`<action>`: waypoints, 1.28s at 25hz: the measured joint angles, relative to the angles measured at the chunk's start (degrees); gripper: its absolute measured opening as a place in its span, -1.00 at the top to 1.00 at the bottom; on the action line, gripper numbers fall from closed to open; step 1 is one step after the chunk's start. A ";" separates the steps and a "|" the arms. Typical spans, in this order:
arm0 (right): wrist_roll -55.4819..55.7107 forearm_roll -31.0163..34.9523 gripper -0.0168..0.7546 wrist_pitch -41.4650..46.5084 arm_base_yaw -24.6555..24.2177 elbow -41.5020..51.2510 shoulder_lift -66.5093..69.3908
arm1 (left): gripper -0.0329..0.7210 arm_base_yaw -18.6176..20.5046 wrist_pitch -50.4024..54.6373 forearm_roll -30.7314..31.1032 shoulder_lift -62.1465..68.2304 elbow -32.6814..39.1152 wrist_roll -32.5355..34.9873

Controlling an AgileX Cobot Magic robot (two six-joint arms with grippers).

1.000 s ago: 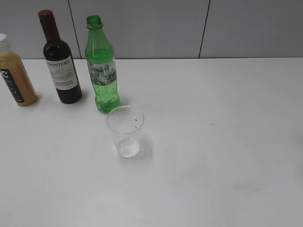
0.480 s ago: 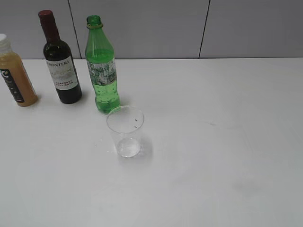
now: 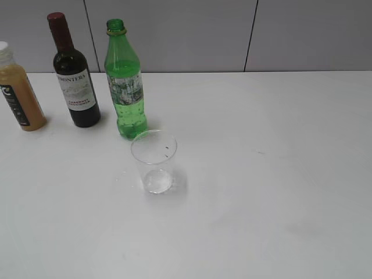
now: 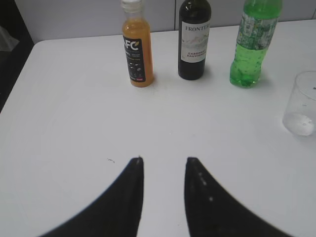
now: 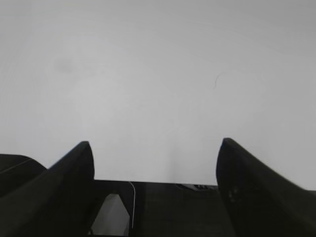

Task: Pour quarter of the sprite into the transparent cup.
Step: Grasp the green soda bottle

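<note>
The sprite, a tall green bottle with no cap and a white-green label, stands upright at the back left of the white table. It also shows in the left wrist view. The transparent cup stands just in front of it, upright, with a dark speck near the rim; it shows at the right edge of the left wrist view. My left gripper is open and empty, well short of the bottles. My right gripper is wide open and empty over bare table. Neither gripper shows in the exterior view.
A dark wine bottle with a red top stands left of the sprite, also in the left wrist view. An orange juice bottle stands at the far left, also in the left wrist view. A grey wall runs behind the table.
</note>
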 joint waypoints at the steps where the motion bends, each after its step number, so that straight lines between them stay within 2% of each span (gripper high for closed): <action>1: -0.14 0.00 -0.58 -0.30 0.00 0.98 -1.88 | 0.31 0.00 0.00 0.00 0.00 0.00 0.00; 7: -1.63 0.00 -0.58 -3.10 0.00 6.78 -12.07 | 0.26 0.00 0.00 -0.05 0.00 0.00 0.00; 15: -3.65 0.00 -0.58 -5.72 0.00 9.18 -23.41 | -0.39 0.00 -0.05 -1.08 0.00 0.00 0.00; 18: -3.84 0.00 -0.58 -5.90 0.00 9.18 -26.44 | -0.53 0.00 -0.12 -1.47 0.00 0.00 0.00; 26: -3.85 0.17 -0.58 -5.90 0.00 9.29 -35.76 | -0.58 0.00 -0.25 -1.69 0.00 0.00 0.00; 32: -4.21 0.50 -0.58 -5.89 0.00 9.36 -36.31 | -0.58 0.00 -0.38 -1.69 0.00 0.00 0.00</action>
